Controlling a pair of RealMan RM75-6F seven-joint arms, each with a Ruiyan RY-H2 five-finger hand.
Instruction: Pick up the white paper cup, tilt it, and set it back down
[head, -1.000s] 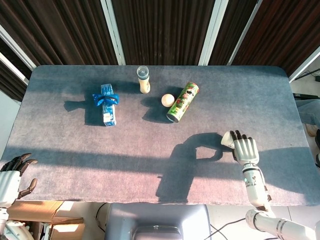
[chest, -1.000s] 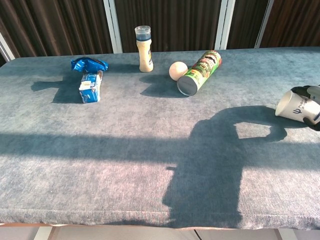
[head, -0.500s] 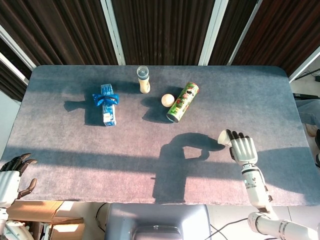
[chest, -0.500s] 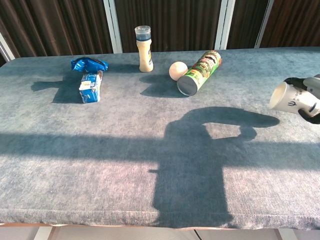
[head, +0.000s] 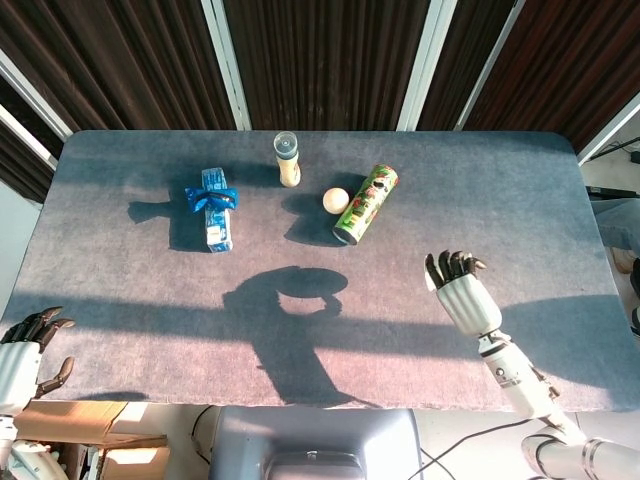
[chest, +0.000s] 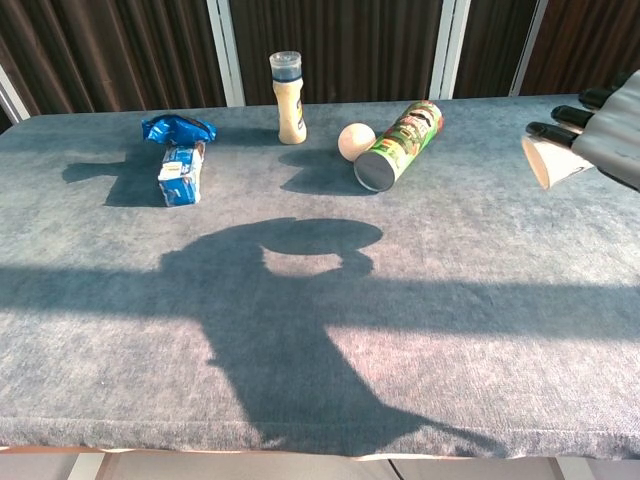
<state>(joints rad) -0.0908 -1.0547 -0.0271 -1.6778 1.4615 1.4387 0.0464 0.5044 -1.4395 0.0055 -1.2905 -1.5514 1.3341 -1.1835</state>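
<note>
The white paper cup (chest: 548, 161) hangs in the air over the table's right side, well above the surface. It is tipped on its side with the mouth facing left. My right hand (chest: 605, 135) grips it from behind, dark fingers wrapped over its top. In the head view, the right hand (head: 461, 292) shows from above and hides the cup beneath it. Its large shadow falls on the middle of the table (head: 150, 300). My left hand (head: 24, 345) rests off the table's front left corner, fingers apart and holding nothing.
At the back of the table stand a cream bottle with a blue cap (chest: 288, 97) and a white ball (chest: 355, 140). A green tube can (chest: 400, 145) lies on its side beside the ball. A blue snack packet (chest: 178, 160) lies at the back left.
My right hand has lifted the cup higher off the table, still tilted. Its shadow has slid left toward the table's middle. The left hand has not moved.
</note>
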